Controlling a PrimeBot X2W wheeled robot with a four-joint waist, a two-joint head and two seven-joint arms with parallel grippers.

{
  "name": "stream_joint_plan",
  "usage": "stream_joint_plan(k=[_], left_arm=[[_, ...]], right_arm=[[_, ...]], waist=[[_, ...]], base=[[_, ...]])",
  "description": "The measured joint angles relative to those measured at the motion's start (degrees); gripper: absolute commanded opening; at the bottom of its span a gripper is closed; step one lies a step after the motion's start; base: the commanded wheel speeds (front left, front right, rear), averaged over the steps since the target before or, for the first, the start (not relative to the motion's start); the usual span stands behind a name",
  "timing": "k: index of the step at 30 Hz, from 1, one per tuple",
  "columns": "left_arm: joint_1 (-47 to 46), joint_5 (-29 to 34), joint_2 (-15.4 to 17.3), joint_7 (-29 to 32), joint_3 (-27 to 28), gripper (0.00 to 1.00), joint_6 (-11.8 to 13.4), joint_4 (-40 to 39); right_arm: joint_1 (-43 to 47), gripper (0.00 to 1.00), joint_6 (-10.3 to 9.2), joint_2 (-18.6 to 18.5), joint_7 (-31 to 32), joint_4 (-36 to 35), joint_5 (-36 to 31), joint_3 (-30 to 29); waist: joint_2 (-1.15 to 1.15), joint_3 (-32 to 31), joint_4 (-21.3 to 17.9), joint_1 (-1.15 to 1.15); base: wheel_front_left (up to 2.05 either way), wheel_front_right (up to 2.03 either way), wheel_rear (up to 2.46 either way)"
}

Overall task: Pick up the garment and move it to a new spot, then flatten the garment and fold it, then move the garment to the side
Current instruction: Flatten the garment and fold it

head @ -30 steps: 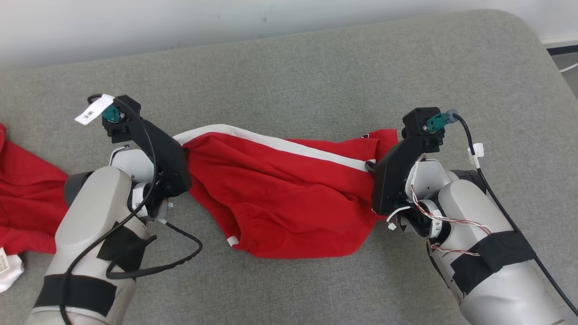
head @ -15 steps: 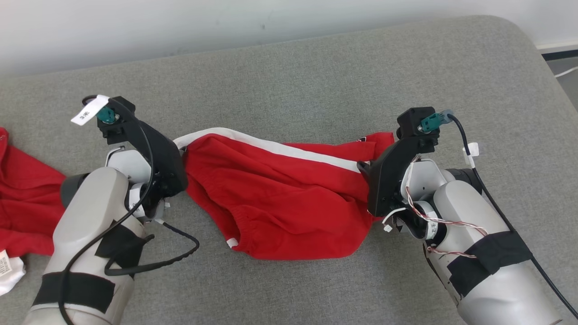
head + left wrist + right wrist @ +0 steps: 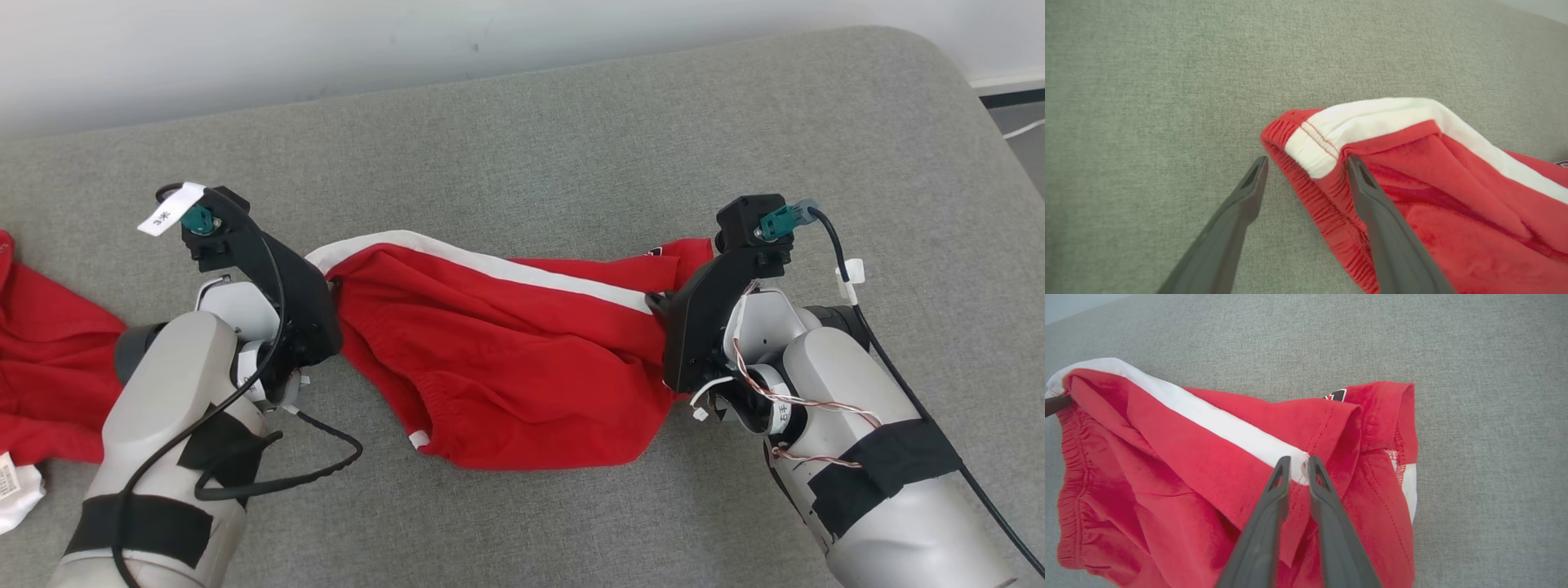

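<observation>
The garment is a pair of red shorts with a white side stripe, lying crumpled across the grey cushion. My left gripper is open, and its fingers straddle the elastic waistband corner at the garment's left end without pinching it. At the garment's right end, my right gripper has its fingers drawn close together on a fold where the white stripe ends. In the head view both grippers' fingers are mostly hidden behind their black wrist mounts, left gripper and right gripper.
More red cloth lies at the cushion's left edge, with a white piece below it. A pale wall runs along the back. The cushion's rounded right corner drops to a floor strip with a cable.
The head camera tilted a little a second ago. My left arm has eased slightly toward me and the garment's left corner now lies slack on the cushion. The right arm has barely moved.
</observation>
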Motion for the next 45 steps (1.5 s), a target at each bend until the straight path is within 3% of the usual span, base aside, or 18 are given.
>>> stream_joint_plan(k=[1,3,5,10,13,16,21,22,23,25,28,29,37,38,39,40,41,45], left_arm=[[-0.03,0.00,-0.02,-0.02,-0.04,1.00,-0.02,0.13],[-0.22,0.00,-0.05,-0.46,-0.19,1.00,-0.03,0.34],[-0.79,0.00,-0.09,-0.47,-0.37,1.00,-0.14,0.57],[-1.13,0.00,-0.41,-0.49,-0.76,1.00,-0.54,1.46],[-1.13,0.00,-0.43,-0.51,-0.82,0.89,-1.03,1.93],[-1.13,0.00,-0.52,-0.81,-0.85,1.00,-1.03,2.26],[-1.13,-0.01,-0.97,-0.96,-0.94,1.00,-1.05,2.90],[-1.13,-0.01,-1.04,-0.99,-0.97,0.99,-1.10,3.10],[-1.13,-0.02,-1.08,-0.99,-0.98,0.92,-1.51,3.30],[-1.13,-0.08,-1.19,-1.00,-1.03,0.53,-1.54,3.58],[-1.15,-0.08,-1.33,-1.44,-1.13,0.06,-1.88,3.77],[-1.26,-0.08,-1.38,-1.49,-1.14,0.00,-2.01,3.81],[-3.20,-0.32,-1.40,-3.03,-0.67,0.00,-2.03,4.14],[-3.24,-0.36,-1.38,-3.13,-0.62,0.18,-2.03,4.17],[-3.24,-0.35,-1.42,-3.30,-0.63,0.46,-2.03,4.31],[-3.23,-0.35,-1.45,-3.45,-0.64,0.85,-2.03,4.48],[-3.23,-0.35,-1.45,-3.46,-0.63,1.00,-2.01,4.70],[-3.22,-0.58,-1.51,-3.99,-0.37,1.00,-2.00,5.30]], right_arm=[[0.01,0.88,0.00,0.00,0.00,0.02,0.00,-0.01],[0.01,0.86,0.00,0.00,-0.01,0.03,0.00,0.07],[0.01,0.73,0.00,0.00,-0.13,0.03,0.00,0.21],[0.01,0.55,0.00,0.00,-0.42,0.09,0.01,0.23],[0.01,0.40,0.00,0.00,-0.42,0.34,0.03,0.21],[0.03,0.42,0.00,0.00,-0.44,0.62,0.03,0.11],[0.14,0.41,0.00,0.00,-0.49,1.48,0.01,-0.37],[0.14,0.34,0.00,0.00,-0.52,1.51,0.01,-0.43],[0.14,0.28,0.00,0.00,-0.57,1.53,0.01,-0.46],[0.14,0.00,0.00,0.00,-0.62,1.59,0.01,-0.44],[0.13,0.00,0.00,0.00,-0.74,1.58,0.01,-0.31],[0.12,0.00,0.00,0.00,-0.92,1.58,0.01,-0.30],[0.01,0.00,0.00,0.00,-1.51,1.68,0.01,-0.29],[0.01,0.00,0.00,0.00,-1.52,1.68,0.01,-0.25],[0.02,0.00,0.00,0.00,-1.52,1.68,0.01,-0.18],[0.05,0.00,0.00,0.00,-1.52,1.69,0.01,-0.12],[0.09,0.00,0.00,0.00,-1.52,1.70,0.01,-0.07],[0.12,0.00,0.00,0.00,-1.52,1.74,0.01,0.02]], waist=[[0.00,0.02,0.01,0.00],[0.00,0.07,0.03,0.00],[0.00,0.13,0.06,0.00],[0.00,0.28,0.18,0.00],[0.00,0.37,0.23,0.00],[0.00,0.44,0.23,0.00],[0.00,0.60,0.17,0.00],[0.00,0.63,0.15,0.00],[0.00,0.68,0.14,0.00],[0.00,0.76,0.11,0.00],[0.00,0.83,0.10,0.00],[0.00,0.83,0.11,0.00],[0.00,0.08,0.35,0.00],[0.00,0.01,0.38,0.00],[0.00,-0.06,0.40,0.00],[0.00,-0.13,0.42,0.01],[0.00,-0.21,0.44,0.00],[0.00,-0.46,0.52,0.00]], base=[[0.00,0.00,0.00],[0.00,0.00,0.00],[0.00,0.00,0.00],[0.00,0.00,0.00],[0.00,0.00,0.00],[0.00,0.00,0.00],[0.00,0.00,0.00],[0.00,0.00,0.00],[0.00,0.00,0.00],[0.00,0.00,0.00],[0.00,0.00,0.00],[0.00,0.00,0.00],[0.00,0.00,0.00],[0.00,0.00,0.00],[0.00,0.00,0.00],[0.00,0.00,0.00],[0.00,0.00,0.00],[0.00,0.00,0.00]])
